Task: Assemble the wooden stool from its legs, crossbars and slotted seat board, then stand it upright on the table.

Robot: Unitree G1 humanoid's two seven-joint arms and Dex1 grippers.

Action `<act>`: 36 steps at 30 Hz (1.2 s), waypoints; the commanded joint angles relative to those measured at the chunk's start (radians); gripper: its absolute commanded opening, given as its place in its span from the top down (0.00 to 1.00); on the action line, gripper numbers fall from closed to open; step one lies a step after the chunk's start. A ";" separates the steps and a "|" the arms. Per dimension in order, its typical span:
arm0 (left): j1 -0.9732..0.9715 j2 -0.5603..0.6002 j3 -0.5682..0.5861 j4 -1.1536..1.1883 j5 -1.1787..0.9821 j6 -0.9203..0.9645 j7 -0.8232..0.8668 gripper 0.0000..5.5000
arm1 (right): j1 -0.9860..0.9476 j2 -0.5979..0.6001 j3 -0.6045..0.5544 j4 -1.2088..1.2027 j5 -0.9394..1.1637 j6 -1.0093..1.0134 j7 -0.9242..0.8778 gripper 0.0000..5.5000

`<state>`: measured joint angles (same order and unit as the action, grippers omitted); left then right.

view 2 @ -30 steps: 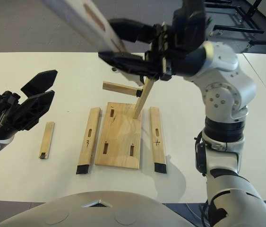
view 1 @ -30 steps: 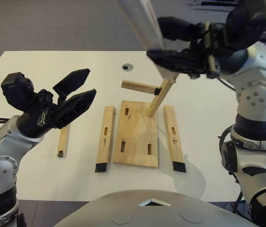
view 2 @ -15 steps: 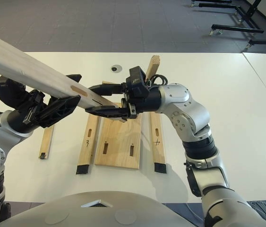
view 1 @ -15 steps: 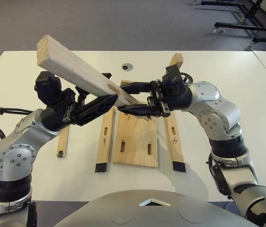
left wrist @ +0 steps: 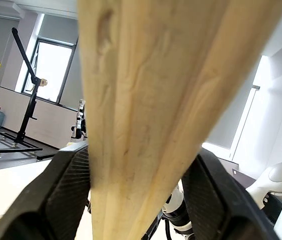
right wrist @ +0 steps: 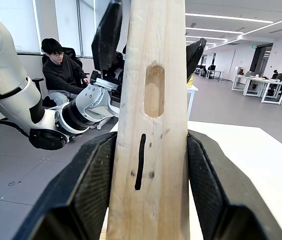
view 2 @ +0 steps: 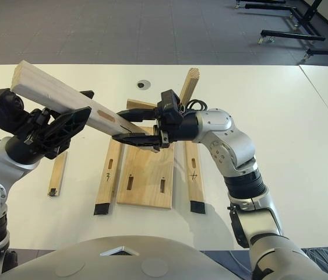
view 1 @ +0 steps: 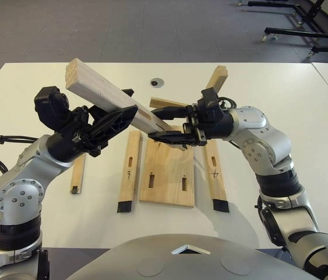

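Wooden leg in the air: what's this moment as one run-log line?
leg: aloft, tilted | left gripper: shut on leg | right gripper: shut on lower end | seat board: flat on table

Lighting is bright and even from overhead. Shadows on the table (view 1: 280, 81) are soft and faint. The ceiling strips (right wrist: 229, 19) show lit. In the left wrist view a window (left wrist: 50, 67) is blown white.
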<state>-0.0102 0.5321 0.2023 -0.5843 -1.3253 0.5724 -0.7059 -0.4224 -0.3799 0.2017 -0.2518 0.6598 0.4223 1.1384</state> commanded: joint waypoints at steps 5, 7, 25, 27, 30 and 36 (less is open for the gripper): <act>0.031 -0.030 -0.024 -0.021 -0.004 0.003 -0.023 0.58 | -0.003 -0.006 -0.005 0.019 -0.033 -0.025 0.002 0.62; 0.030 -0.042 -0.024 -0.010 0.016 -0.008 -0.013 0.58 | -0.003 -0.012 -0.005 0.015 -0.033 -0.012 -0.001 0.62; 0.132 0.003 0.125 0.120 0.269 -0.166 -0.200 0.62 | 0.081 -0.284 -0.187 -0.143 0.114 0.203 0.025 0.10; 0.121 0.020 0.139 0.149 0.307 -0.186 -0.226 0.62 | 0.070 -0.272 -0.230 -0.171 0.166 0.218 -0.012 0.02; 0.073 0.029 0.123 0.203 0.415 -0.251 -0.247 0.62 | 0.042 -0.243 -0.321 -0.194 0.282 0.235 -0.089 0.02; -0.070 0.010 0.048 0.432 0.663 -0.482 -0.326 0.62 | -0.023 -0.127 -0.470 -0.182 0.468 0.179 -0.313 0.02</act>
<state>-0.0414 0.5390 0.2831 -0.2162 -0.7283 0.1550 -0.9925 -0.4281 -0.5376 -0.2512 -0.4379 1.1211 0.6213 0.8876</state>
